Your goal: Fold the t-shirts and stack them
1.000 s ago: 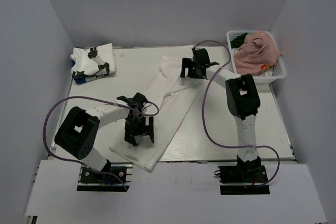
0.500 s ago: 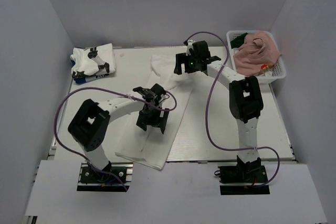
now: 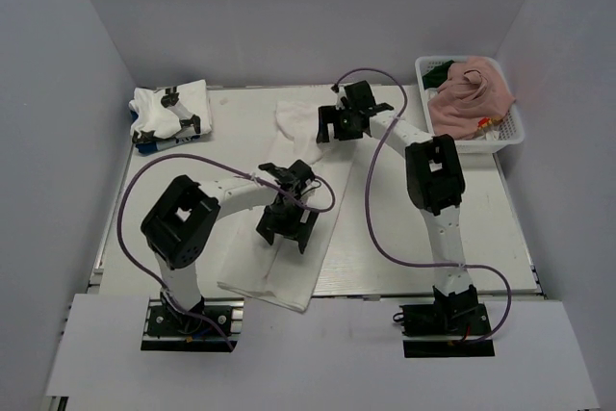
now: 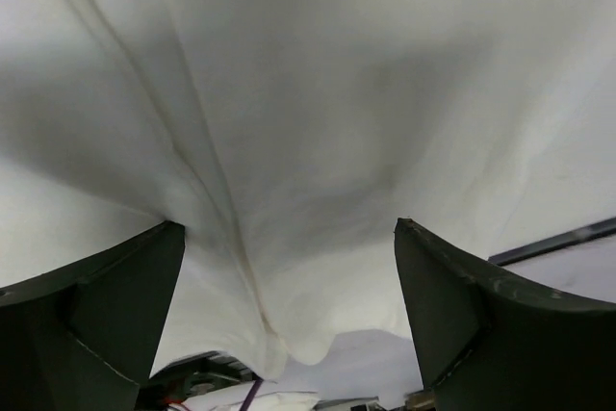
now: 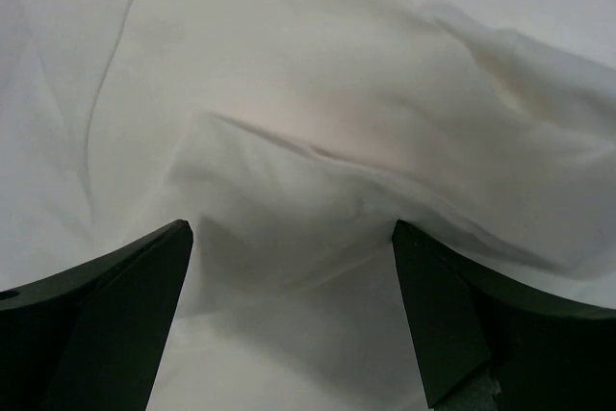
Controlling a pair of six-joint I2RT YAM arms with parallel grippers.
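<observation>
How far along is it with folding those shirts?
Done: a folded pile sits in the far left corner. In hand: a white shirt lies stretched out mid-table, with the left claw open over its middle and the right claw open at its far end. Left to do: the pink shirt and green shirt wait in the basket.

Both arms bend inward, left gripper (image 3: 286, 226) and right gripper (image 3: 338, 125) pointing down with jaws spread wide.
</observation>
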